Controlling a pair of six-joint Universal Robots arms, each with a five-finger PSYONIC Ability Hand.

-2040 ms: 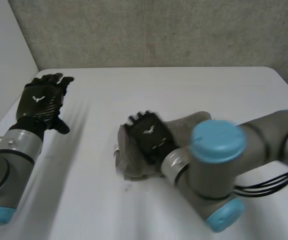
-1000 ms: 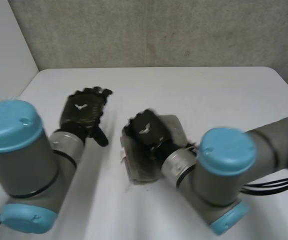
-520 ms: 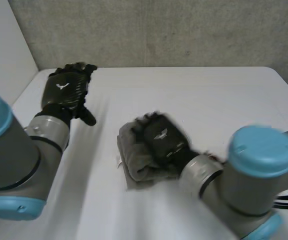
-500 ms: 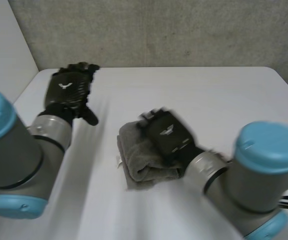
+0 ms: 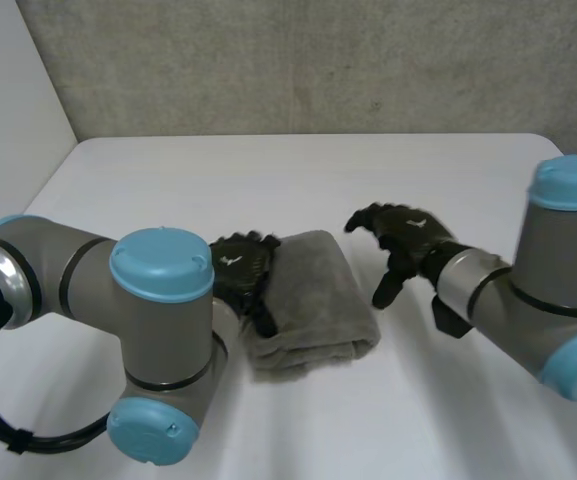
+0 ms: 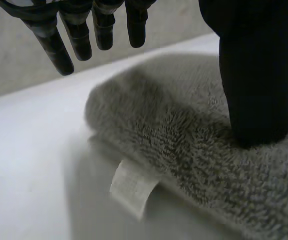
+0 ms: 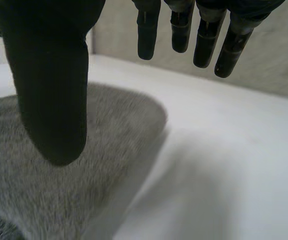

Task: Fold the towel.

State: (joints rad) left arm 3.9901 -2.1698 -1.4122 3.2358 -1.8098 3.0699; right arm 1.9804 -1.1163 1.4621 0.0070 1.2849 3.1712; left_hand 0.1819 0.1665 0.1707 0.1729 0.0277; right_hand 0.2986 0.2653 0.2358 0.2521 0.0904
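The grey towel is lying folded into a thick bundle near the middle of the white table, between the two hands. The left hand is resting at the towel's left edge, with the left arm bending in from the near side of the table. In the left wrist view its thumb is pressing down on the top of the towel, while its fingers are reaching straight out above the pile and apart from it, so this hand is released and clasping nothing. A small white label is sticking out from the towel's lower edge, under the palm.

The right hand is hanging over bare table just beside the towel's right edge. Its fingers are loosely spread and drooping a little, and it is holding nothing. In the right wrist view the fingers are pointing out over the table past the towel's rounded corner, and the thumb is hanging in front of the grey pile.
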